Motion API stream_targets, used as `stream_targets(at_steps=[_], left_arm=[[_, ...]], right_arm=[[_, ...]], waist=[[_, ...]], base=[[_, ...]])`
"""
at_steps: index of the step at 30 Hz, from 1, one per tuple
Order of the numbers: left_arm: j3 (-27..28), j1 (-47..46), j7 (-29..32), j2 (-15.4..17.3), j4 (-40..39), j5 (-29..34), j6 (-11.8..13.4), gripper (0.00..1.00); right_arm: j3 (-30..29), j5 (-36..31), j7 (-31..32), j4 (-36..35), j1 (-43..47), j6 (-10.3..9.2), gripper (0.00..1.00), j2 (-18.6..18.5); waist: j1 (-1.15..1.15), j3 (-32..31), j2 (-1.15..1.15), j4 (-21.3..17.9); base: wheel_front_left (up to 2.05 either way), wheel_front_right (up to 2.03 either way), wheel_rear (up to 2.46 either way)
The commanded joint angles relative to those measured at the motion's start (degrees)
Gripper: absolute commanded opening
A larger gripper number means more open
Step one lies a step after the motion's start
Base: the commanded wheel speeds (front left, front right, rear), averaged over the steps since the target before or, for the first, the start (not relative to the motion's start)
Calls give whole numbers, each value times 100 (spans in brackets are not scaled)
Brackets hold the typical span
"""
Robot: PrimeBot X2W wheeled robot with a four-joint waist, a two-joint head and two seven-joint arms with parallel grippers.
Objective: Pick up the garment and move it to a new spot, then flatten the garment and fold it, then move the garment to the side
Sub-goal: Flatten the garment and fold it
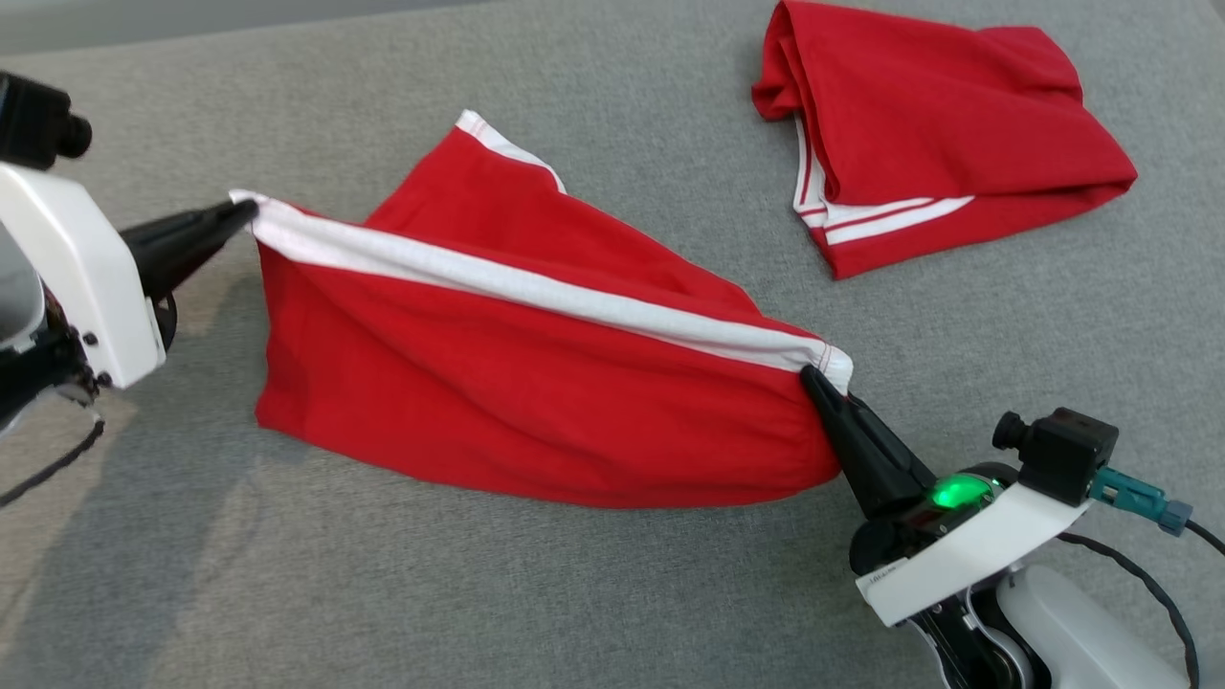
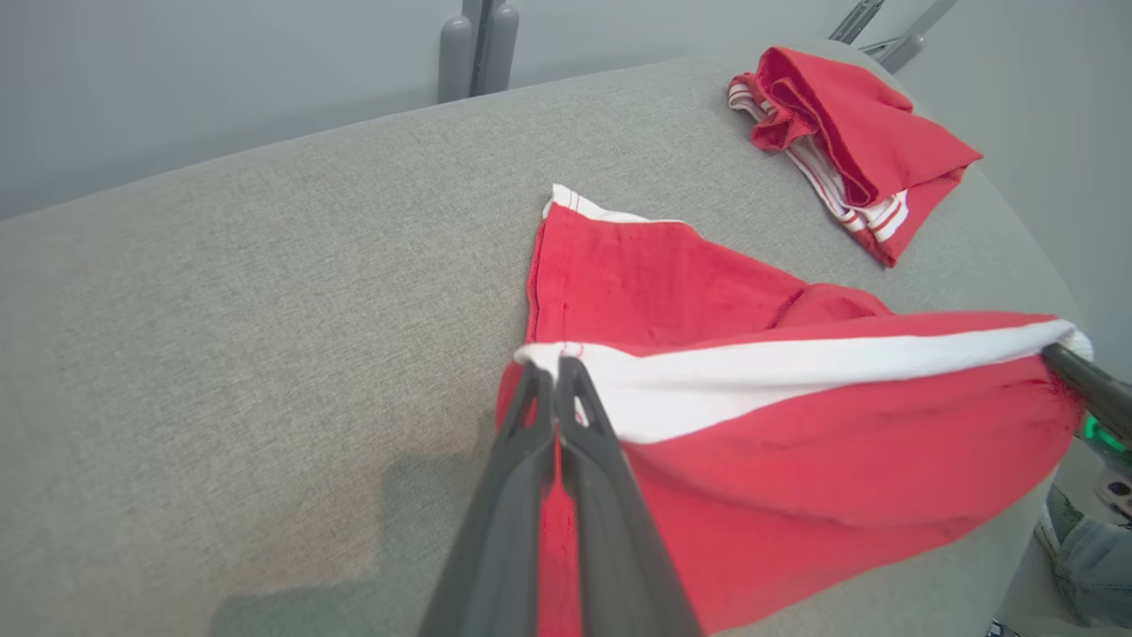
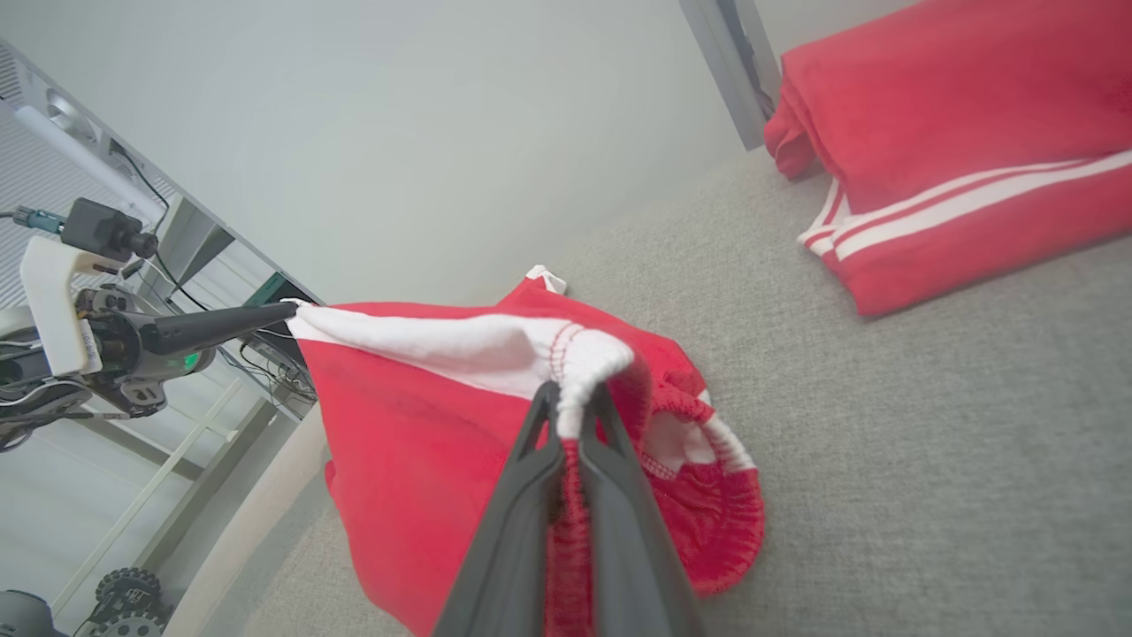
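Note:
The garment [image 1: 517, 383] is red with a white band along its top edge, and it hangs stretched between my two grippers above the grey padded table [image 1: 670, 593]. My left gripper [image 1: 244, 206] is shut on the band's left corner. My right gripper [image 1: 813, 375] is shut on the band's right corner. In the left wrist view the left gripper [image 2: 555, 367] pinches the white band of the garment [image 2: 796, 442]. The right wrist view shows the right gripper [image 3: 570, 398] clamped on the bunched white band of the garment [image 3: 398, 442]. A far corner of the cloth rests on the table.
A second red garment [image 1: 919, 124] with white stripes lies folded at the table's far right, also in the wrist views as a folded red garment [image 2: 849, 133] [image 3: 955, 150]. Open table surface lies below the hanging cloth. Bare grey surface spreads to the left and front.

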Motion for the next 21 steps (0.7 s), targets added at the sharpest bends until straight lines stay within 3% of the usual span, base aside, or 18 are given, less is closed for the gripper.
stream_targets(at_steps=[1,21], left_arm=[[20,-150,47,-40,110,46,-42,0],[-54,-1475,995,-802,1443,386,-287,0]], right_arm=[[-63,-42,-24,8,-102,4,0,36],[-5,-220,-16,-166,-422,4,0,539]], waist=[[0,192,0,-155],[0,1020,0,-801]], base=[[0,0,0],[0,0,0]])
